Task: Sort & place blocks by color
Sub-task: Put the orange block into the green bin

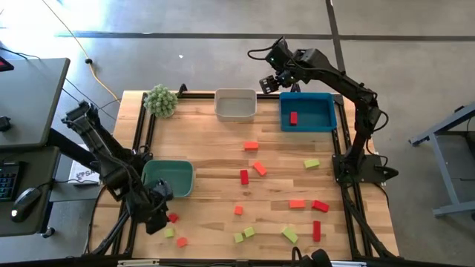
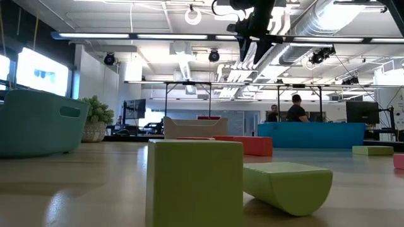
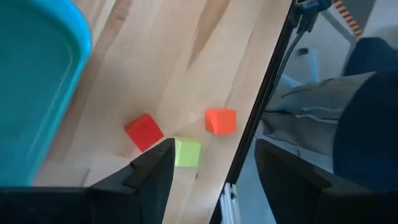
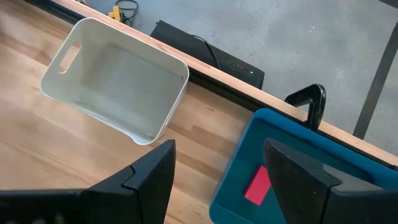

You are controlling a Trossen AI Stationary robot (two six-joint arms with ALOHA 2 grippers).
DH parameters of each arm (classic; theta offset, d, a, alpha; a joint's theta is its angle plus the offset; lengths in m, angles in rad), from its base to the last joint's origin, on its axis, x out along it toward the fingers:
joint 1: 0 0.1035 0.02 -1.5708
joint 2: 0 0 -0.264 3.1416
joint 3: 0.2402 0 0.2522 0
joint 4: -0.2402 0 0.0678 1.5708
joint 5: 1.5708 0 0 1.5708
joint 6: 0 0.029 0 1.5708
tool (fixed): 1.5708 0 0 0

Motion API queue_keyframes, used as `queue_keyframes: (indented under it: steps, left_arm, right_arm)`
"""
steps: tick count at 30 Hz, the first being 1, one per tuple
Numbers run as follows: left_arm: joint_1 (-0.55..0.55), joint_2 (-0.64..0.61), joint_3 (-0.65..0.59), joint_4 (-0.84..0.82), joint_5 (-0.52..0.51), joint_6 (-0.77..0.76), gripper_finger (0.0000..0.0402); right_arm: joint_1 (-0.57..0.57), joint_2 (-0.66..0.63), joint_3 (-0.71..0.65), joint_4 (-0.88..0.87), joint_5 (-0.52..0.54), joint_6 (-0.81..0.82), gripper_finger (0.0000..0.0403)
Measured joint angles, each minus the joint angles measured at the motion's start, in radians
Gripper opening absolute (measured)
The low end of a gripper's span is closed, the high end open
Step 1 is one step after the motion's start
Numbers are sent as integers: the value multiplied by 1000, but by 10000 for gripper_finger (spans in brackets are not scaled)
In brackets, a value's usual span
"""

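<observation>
Right gripper: the right gripper (image 4: 217, 180) hangs by the far-left corner of the blue tray (image 1: 323, 119), jaws spread wide, holding nothing.
Left gripper: the left gripper (image 3: 214, 171) is well above the table's corner, jaws parted and empty; a red cube (image 3: 144, 131), a green cube (image 3: 187, 152) and an orange cube (image 3: 221, 121) lie just ahead of it, near the table edge.
Risk: likely a closing finger nudges a neighbouring cube off the edge, since the three sit close together.
Blue tray: one red block (image 4: 257, 185) inside, below the right gripper.
White tray: the white tray (image 4: 115, 74), beside the right gripper, is empty.
Green tray: the green tray (image 1: 169, 178), beside the left gripper, shows nothing inside.
Other blocks: scattered blocks (image 1: 259, 168) lie between the two arms.
</observation>
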Motion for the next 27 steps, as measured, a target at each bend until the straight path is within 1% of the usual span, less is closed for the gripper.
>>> queue_keyframes:
  steps: [11,18,23,27]
  left_arm:
    - [-68,250,120,-18,-1,-110,211]
    - [-107,371,215,-32,-45,-95,211]
    - [-128,452,251,-36,-70,-42,211]
    - [-136,501,272,-40,-110,-15,211]
  right_arm:
    - [0,0,0,-2,0,-23,232]
    - [5,0,0,-7,0,-19,232]
    - [9,0,0,-6,1,-19,232]
    - [9,0,0,-6,1,-19,232]
